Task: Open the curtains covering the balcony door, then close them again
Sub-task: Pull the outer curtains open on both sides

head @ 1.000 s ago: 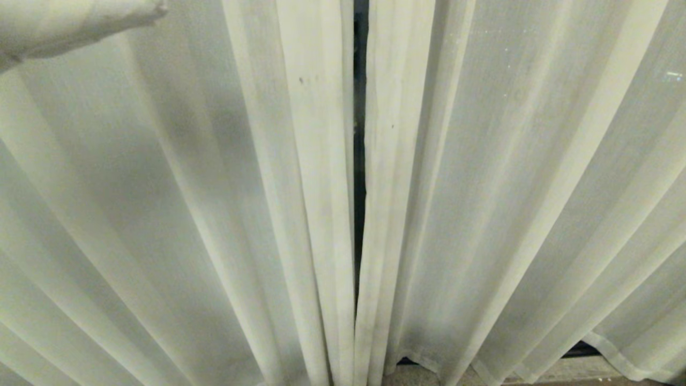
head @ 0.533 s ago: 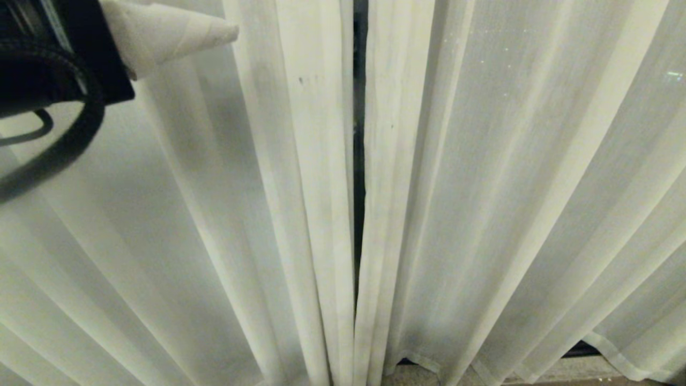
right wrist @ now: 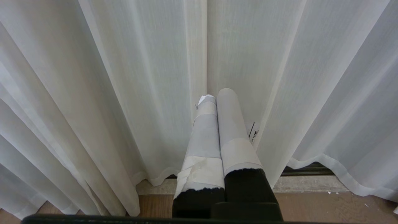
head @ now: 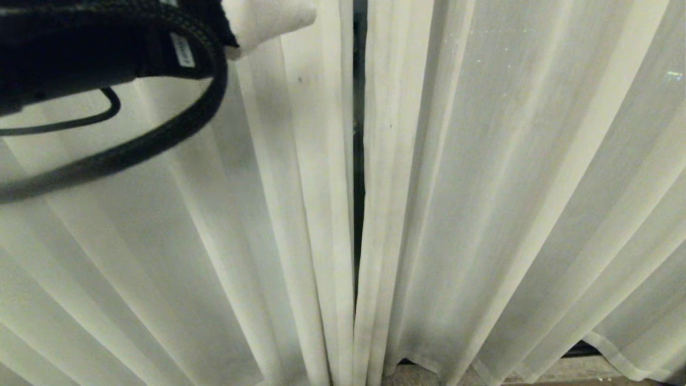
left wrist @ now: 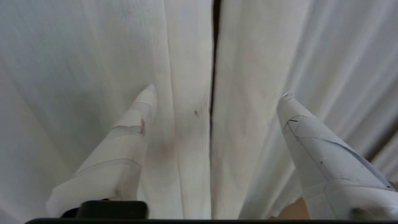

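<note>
The curtains (head: 482, 187) hung drawn together, their two inner edges meeting at the middle with only a thin dark slit between them, through which a sliver of the door (head: 360, 21) showed. Their hems reached down to the sill and floor (right wrist: 311, 199).

Compared with a second before, the left arm (head: 80, 53) had pushed much further into the head view. Then only a pale taped fingertip showed at the upper left corner. Half a second later the black wrist and its looping cable (head: 161, 139) had appeared, and finally the arm spanned the upper left, its taped tip lying over the left panel just beside the slit. The curtains themselves hung as they had, pleats and gap unchanged.

From the wrist, the left gripper (left wrist: 214, 93) was spread wide, its taped fingers (left wrist: 136, 124) standing on either side of the slit, one before each panel, with nothing pinched between them. Whether the tips touched the cloth could not be told.

The right gripper (right wrist: 216, 96) sat low before the curtains near the floor, its two taped fingers pressed together and empty.
</note>
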{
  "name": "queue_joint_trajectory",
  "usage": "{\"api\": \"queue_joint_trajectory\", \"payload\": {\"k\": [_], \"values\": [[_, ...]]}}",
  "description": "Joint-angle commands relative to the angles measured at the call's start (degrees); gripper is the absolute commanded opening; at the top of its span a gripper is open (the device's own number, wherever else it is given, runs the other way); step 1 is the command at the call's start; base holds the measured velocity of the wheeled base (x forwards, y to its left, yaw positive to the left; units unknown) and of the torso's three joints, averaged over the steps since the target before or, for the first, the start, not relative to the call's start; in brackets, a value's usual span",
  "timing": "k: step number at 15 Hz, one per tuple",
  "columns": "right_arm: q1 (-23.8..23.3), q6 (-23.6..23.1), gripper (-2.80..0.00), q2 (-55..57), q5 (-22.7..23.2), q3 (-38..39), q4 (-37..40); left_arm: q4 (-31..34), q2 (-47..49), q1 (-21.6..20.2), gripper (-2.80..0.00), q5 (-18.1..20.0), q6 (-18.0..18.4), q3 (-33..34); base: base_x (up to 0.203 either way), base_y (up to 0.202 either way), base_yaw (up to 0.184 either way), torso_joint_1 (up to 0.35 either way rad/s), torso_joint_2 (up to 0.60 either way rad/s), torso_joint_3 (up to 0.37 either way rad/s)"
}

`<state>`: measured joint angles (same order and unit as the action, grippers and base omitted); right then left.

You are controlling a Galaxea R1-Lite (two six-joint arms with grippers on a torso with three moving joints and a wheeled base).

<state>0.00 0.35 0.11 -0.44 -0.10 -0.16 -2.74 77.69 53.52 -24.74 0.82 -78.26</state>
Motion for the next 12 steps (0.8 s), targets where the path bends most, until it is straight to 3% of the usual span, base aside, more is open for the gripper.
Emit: {"api": "queue_joint_trajectory", "payload": {"k": [1, 3, 5, 8, 12], "values": [[0.0, 0.0, -2.80, 0.0, 0.0, 0.0, 0.0, -0.1, 4.0, 0.6, 0.00, -3.3, 0.0, -2.1, 0.000, 0.000, 0.000, 0.000, 0.00, 0.000], [0.0, 0.0, -2.80, 0.0, 0.0, 0.0, 0.0, -1.6, 5.7, 0.8, 0.00, -7.6, 0.2, -2.6, 0.000, 0.000, 0.000, 0.000, 0.00, 0.000], [0.0, 0.0, -2.80, 0.0, 0.0, 0.0, 0.0, -7.0, 7.6, 0.7, 0.00, -10.6, 2.0, -2.6, 0.000, 0.000, 0.000, 0.000, 0.00, 0.000], [0.0, 0.0, -2.80, 0.0, 0.0, 0.0, 0.0, -14.0, 10.8, -0.9, 0.00, -11.9, 5.0, -4.3, 0.000, 0.000, 0.000, 0.000, 0.00, 0.000], [0.0, 0.0, -2.80, 0.0, 0.0, 0.0, 0.0, -14.5, 15.1, -2.3, 0.00, -12.1, 6.3, -11.6, 0.000, 0.000, 0.000, 0.000, 0.00, 0.000]]}}
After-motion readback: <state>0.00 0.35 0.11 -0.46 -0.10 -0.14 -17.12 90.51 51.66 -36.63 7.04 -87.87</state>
